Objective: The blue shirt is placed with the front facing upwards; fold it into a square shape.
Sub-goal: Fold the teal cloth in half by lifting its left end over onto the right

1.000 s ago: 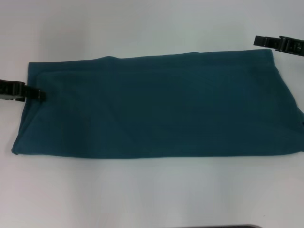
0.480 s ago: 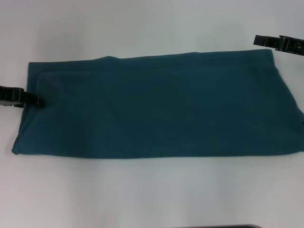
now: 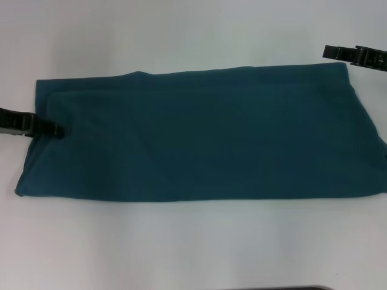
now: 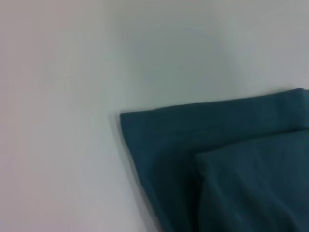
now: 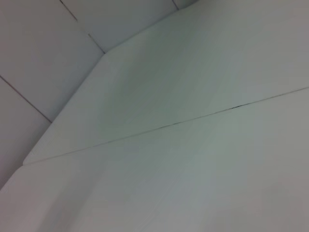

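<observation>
While the dark teal-blue cotton shirt [image 3: 193,133] lies as a long folded band across the middle of the white table [image 3: 193,241], the left gripper [image 3: 53,129] sits at nine o'clock, tips touching the band's short edge; whether it is clamped or spread cannot be told. The right gripper [image 3: 329,52] waits at two o'clock, nearly closed. A shallow pinch might catch one layer and unravel the fold; no lettering or label shows.

blue shirt [image 3: 199,133]: 1 | left pincer [image 3: 55,130]: 1 | right pincer [image 3: 329,51]: 1 | table [image 3: 181,241]: 1
</observation>
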Motion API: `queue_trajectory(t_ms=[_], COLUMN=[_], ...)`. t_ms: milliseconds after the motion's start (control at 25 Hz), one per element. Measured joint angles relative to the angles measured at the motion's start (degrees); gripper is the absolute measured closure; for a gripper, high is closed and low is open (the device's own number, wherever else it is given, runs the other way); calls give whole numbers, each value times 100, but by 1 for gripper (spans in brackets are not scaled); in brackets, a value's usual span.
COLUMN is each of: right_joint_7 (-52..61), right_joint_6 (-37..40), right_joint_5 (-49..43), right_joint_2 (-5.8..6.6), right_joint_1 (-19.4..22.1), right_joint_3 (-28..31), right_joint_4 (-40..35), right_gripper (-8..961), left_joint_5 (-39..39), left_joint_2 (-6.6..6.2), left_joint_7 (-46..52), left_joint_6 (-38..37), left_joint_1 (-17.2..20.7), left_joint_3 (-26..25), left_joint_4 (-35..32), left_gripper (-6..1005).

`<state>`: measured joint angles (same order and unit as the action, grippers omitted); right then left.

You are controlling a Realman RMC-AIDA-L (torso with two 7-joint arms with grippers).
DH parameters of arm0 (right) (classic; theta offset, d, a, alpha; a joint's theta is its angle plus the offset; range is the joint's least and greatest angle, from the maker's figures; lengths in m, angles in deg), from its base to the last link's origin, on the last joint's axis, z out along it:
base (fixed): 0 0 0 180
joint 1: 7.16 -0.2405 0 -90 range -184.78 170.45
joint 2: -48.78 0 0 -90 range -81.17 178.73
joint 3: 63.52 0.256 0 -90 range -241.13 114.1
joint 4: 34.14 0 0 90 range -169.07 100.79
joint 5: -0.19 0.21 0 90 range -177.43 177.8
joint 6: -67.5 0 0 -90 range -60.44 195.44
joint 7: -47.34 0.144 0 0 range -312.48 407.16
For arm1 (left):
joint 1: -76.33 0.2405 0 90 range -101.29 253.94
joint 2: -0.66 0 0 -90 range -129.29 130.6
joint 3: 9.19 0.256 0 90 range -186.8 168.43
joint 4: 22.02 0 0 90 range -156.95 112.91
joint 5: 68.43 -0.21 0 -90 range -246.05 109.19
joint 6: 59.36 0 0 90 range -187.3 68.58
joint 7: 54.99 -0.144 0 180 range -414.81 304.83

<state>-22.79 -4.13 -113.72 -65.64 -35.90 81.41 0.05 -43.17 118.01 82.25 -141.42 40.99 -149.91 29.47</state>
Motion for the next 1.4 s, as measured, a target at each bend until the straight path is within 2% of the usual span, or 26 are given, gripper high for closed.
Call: queue_trajectory(t_ms=[240, 720, 1400], right_joint_7=[0, 0, 0], right_joint_6=[0, 0, 0], right_joint_5=[0, 0, 0], right_joint_2=[0, 0, 0], right_joint_1=[0, 0, 0], right_joint_3=[0, 0, 0], right_joint_4=[0, 0, 9], right_gripper=[783, 782, 780], left_joint_5=[6, 15, -35], left_joint_2=[58, 91, 54], left_joint_7=[-4, -14, -13], left_joint_6=[-4, -3, 51], left_joint_1=[-9, -89, -24], left_joint_3=[10, 26, 28], left_joint_4=[11, 14, 17], left_gripper=[353, 363, 378])
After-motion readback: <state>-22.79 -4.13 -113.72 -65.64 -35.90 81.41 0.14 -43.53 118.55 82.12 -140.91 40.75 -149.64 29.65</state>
